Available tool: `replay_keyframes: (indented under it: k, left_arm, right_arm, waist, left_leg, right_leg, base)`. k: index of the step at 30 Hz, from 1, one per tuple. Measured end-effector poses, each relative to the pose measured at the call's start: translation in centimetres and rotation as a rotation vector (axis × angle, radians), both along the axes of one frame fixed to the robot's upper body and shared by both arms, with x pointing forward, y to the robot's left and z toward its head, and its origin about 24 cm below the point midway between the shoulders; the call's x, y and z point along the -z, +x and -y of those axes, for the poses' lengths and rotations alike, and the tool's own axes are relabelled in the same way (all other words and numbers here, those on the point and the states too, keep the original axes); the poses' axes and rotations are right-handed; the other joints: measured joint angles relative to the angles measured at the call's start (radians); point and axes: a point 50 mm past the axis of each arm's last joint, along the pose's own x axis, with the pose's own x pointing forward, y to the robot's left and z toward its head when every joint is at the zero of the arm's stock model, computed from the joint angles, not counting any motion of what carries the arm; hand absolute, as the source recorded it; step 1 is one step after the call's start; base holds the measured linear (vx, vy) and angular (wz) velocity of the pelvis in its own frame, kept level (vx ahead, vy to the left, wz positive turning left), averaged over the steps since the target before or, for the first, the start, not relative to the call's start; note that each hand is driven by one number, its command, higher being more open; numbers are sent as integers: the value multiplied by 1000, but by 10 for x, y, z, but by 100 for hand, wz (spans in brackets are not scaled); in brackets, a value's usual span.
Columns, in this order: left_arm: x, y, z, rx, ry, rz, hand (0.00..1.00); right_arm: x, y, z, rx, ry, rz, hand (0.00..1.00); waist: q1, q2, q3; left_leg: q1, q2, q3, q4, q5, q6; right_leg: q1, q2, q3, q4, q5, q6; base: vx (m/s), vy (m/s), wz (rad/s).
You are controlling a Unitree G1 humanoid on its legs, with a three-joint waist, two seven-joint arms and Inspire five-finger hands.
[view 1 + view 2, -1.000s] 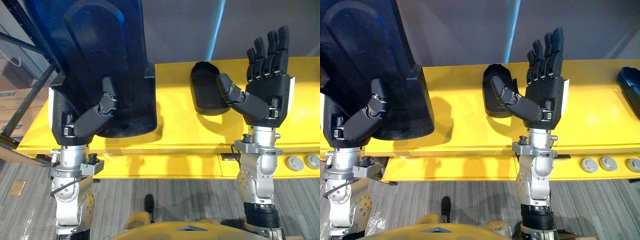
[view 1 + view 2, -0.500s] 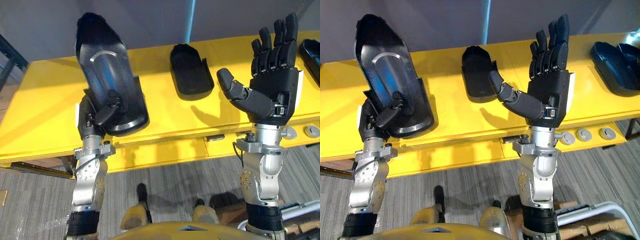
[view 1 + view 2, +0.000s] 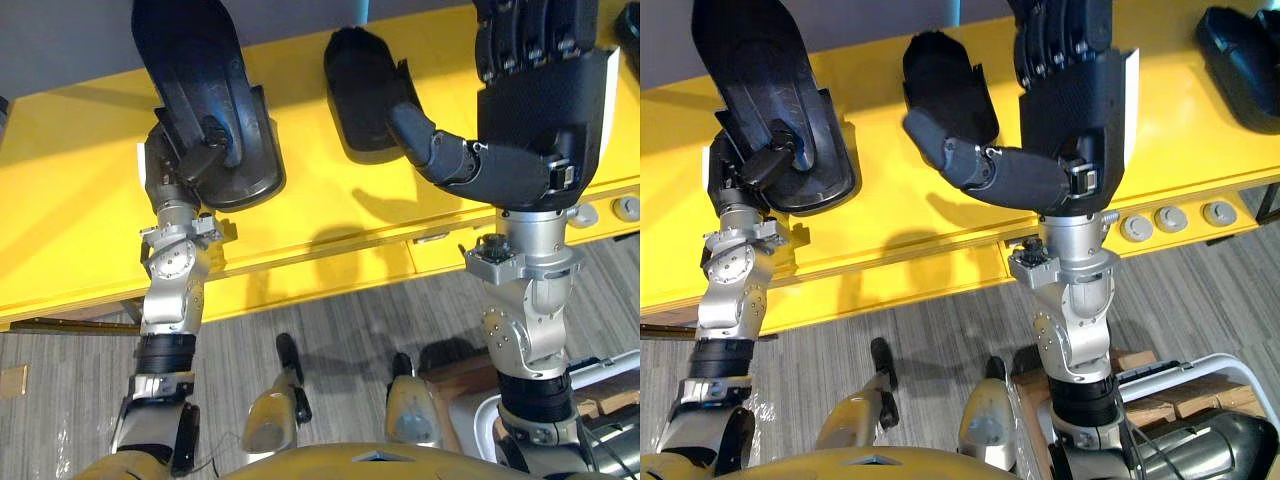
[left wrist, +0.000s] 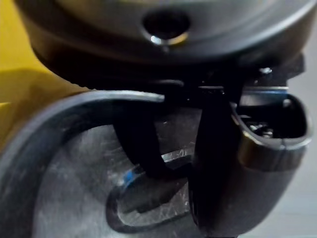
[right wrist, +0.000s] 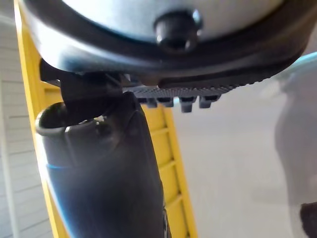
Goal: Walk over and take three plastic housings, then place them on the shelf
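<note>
Bench: set-down surface, we judge.
Held housing: upright above near left edge; left hand fingers closed on its base for carrying.
Second housing: flat near far edge.
Right hand: fingers straight, free.

No writing can be read anywhere.
The small pale tag at the base of the right robot hand is too small to read. The round discs on the near edge of the yellow table, and the black plastic housing held in the left robot hand, carry no marking that can be made out.
</note>
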Motion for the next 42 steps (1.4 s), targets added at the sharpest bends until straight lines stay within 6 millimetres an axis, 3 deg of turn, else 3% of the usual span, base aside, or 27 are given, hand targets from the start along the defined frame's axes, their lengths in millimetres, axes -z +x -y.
replay_keyframes:
  k: [3, 9, 10, 20, 27, 36, 42]
  left_arm:
    - [0, 1, -11, 5, 26, -35, 0]
    - [-19, 9, -30, 3, 36, -18, 0]
    - [-23, 11, -31, 12, 35, -10, 100]
    - [-32, 19, -35, 70, 70, -20, 100]
    - [-21, 22, -35, 74, 68, -81, 100]
    - [-11, 20, -38, 58, 52, -138, 100]
    - [5, 10, -42, 51, 116, -196, 100]
  right_arm:
    - [1, 0, -4, -15, -10, -10, 100]
    - [0, 3, -6, -16, -6, -29, 100]
    - [0, 3, -5, -11, -16, -38, 100]
    - [4, 6, -12, -34, -55, -77, 100]
    - [7, 5, -12, -35, -61, -90, 100]
    - [16, 4, -10, -37, -62, -124, 100]
    - [32, 3, -1, 6, -42, -199, 100]
  waist:
    - [0, 2, 3]
    - [9, 10, 35]
    - [9, 13, 41]
    - [9, 18, 53]
    - [5, 20, 52]
    - [-16, 25, 41]
    - [-34, 21, -33]
  left_leg:
    - [-4, -16, 5, 0, 0, 1]
    - [-10, -21, 25, 1, -9, 9]
    - [-23, -21, 27, 22, -19, 15]
    - [-45, -20, 62, 102, -68, 15]
    - [-12, -12, 115, 136, -107, 26]
    - [43, -17, 145, 97, -73, 35]
    - [114, -28, 105, 0, -22, 30]
  right_leg:
    - [-11, -18, 1, 19, -15, 5]
    - [-30, -33, 0, 46, -30, 7]
    - [-32, -37, -1, 46, -30, 8]
    - [-27, -57, 6, 47, -31, 11]
    - [26, -70, 4, 24, -28, 17]
    - [92, -62, -4, -42, -9, 41]
    - [175, -47, -51, -105, -1, 43]
  base:
    - [58, -10, 7]
    - [28, -28, 3]
    - [7, -31, 4]
    - [30, -33, -2]
    - [24, -13, -3]
    - [25, -9, 0]
    - [43, -21, 11]
